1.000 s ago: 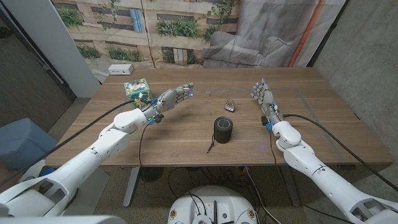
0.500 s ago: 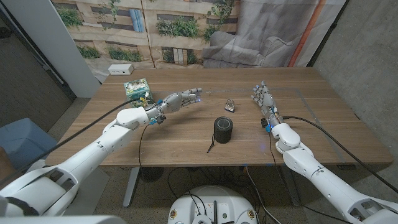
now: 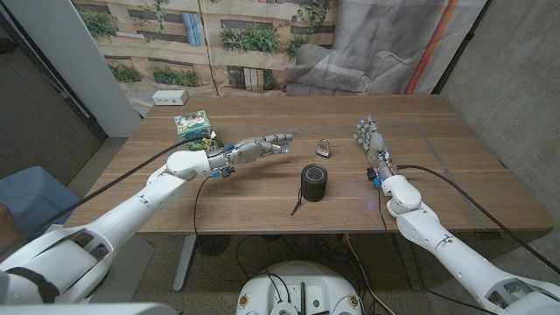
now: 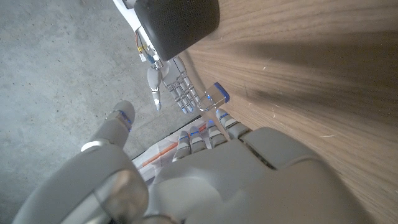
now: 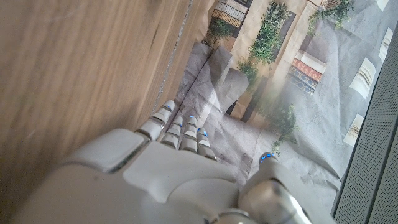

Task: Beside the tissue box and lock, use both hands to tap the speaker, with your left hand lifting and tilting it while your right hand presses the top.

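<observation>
The black cylindrical speaker [image 3: 313, 183] stands upright near the middle of the wooden table [image 3: 262, 197]; it also shows in the left wrist view [image 4: 177, 25]. A small metal lock [image 3: 323, 148] lies just behind it [image 4: 214, 99]. The green tissue box [image 3: 193, 124] sits at the back left. My left hand [image 3: 261, 146] hovers over the table left of the lock, fingers stretched out toward it and holding nothing [image 4: 205, 168]. My right hand [image 3: 371, 138] stands to the right of the lock with fingers straight and apart, empty [image 5: 174, 168].
A thin black cord [image 3: 297, 206] trails from the speaker toward the table's front edge. A white box [image 3: 171, 97] lies at the back left corner. A grey draped sheet [image 3: 350, 61] hangs behind the table.
My left hand has reached further right, from beside the tissue box toward the lock and speaker. The right hand has barely shifted.
</observation>
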Robot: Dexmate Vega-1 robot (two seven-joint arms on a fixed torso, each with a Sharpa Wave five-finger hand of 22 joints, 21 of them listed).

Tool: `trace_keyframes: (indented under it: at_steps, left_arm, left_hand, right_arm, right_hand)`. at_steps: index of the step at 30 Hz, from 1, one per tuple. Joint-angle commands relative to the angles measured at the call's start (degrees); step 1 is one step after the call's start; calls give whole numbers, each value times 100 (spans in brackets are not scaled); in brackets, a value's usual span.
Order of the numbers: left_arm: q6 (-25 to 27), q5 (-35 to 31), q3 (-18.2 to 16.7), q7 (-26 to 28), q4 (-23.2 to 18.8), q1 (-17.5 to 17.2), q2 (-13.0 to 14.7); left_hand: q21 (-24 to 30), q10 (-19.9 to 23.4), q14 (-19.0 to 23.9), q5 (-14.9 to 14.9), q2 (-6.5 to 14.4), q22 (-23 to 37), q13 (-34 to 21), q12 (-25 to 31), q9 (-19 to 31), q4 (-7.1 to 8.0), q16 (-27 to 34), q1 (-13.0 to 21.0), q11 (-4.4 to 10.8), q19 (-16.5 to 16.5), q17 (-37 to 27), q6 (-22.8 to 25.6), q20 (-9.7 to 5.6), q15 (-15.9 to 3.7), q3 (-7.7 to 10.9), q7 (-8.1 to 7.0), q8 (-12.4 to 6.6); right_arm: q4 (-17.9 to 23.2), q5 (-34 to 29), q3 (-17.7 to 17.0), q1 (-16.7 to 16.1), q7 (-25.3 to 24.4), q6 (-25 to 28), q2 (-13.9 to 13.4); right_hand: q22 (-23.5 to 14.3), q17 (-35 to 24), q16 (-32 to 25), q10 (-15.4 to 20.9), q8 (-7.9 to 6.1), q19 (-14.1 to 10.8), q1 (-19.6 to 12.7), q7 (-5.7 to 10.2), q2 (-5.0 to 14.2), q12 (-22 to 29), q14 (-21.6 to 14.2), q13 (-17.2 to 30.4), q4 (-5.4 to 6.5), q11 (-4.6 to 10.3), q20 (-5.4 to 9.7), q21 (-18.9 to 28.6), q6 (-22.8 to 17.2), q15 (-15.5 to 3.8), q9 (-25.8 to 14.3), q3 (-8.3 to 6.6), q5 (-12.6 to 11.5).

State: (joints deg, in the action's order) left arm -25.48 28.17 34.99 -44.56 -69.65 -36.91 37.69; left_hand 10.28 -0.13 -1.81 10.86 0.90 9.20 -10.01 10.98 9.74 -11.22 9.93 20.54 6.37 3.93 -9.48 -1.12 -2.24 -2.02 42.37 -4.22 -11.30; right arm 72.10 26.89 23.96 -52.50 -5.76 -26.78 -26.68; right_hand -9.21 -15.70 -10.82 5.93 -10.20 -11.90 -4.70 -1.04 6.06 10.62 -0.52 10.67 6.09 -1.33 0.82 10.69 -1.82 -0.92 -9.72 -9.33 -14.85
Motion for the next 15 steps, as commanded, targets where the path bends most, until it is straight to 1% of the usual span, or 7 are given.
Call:
trace_keyframes:
  at_steps: [1,8,15]
  left_arm:
    - [-72,-716,295,-161,-290,262,268]
    - [-179,-1015,464,-296,-313,474,272]
    - [-265,-1385,599,-302,-375,662,297]
  left_hand:
    - [-22,-87,-93,25,-32,14,-12,-51,29,2,-15,158,31,-57,-8,-33,-450,-544,70,-65,-37]
    - [-32,-219,-188,16,-93,13,-9,-79,30,3,-23,340,7,-126,-8,-73,-464,-586,123,-120,-29]
    - [-35,-432,-381,-15,-198,15,-7,-100,31,9,-36,573,-28,-239,-9,-298,-408,-511,174,-127,31]
  right_arm:
    - [137,-57,-52,-125,-114,-4,-87]
    - [33,-62,-54,-133,-130,-114,-23]
    - [20,-73,-77,-149,-166,-144,-23]
  right_hand:
    - [-31,-8,-35,16,-20,-13,28,-13,8,15,-16,-1,2,12,-12,13,-7,23,-28,-28,-32]
    - [-31,2,-41,22,-22,-25,36,-11,10,20,-24,-1,6,13,-21,15,-3,27,-28,-32,-34]
    - [-31,12,-45,28,-22,-25,42,-11,12,23,-26,-2,9,10,-27,13,4,31,-28,-35,-35]
